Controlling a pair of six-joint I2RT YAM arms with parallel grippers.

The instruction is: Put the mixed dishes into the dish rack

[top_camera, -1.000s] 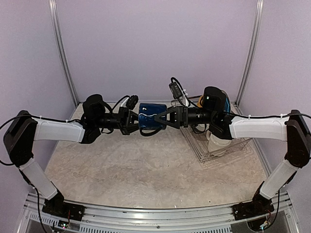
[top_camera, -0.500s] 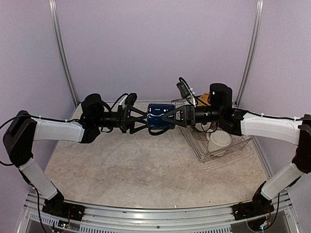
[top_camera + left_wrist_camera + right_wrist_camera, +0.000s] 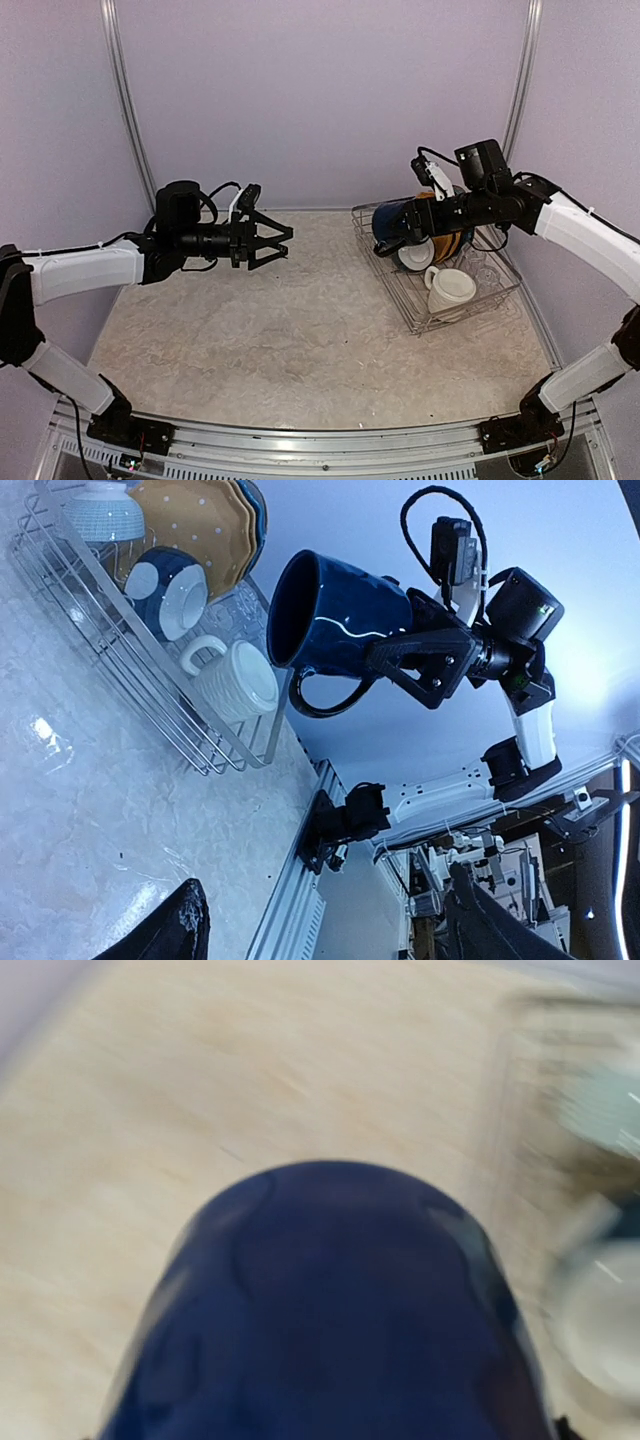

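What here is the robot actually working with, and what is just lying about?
In the job:
dish rack
dark blue mug, in the right hand
cream mug
yellow dotted plate
blue plate
grey-teal cup

Just there:
marbled table
lilac walls
lab gear beyond the table edge

Dk blue mug (image 3: 340, 615), yellow dotted plate (image 3: 195, 525)

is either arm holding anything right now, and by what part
The right gripper holds the dark blue mug by its body near the base, fingers on opposite sides; the handle hangs free. The left gripper is open and empty.
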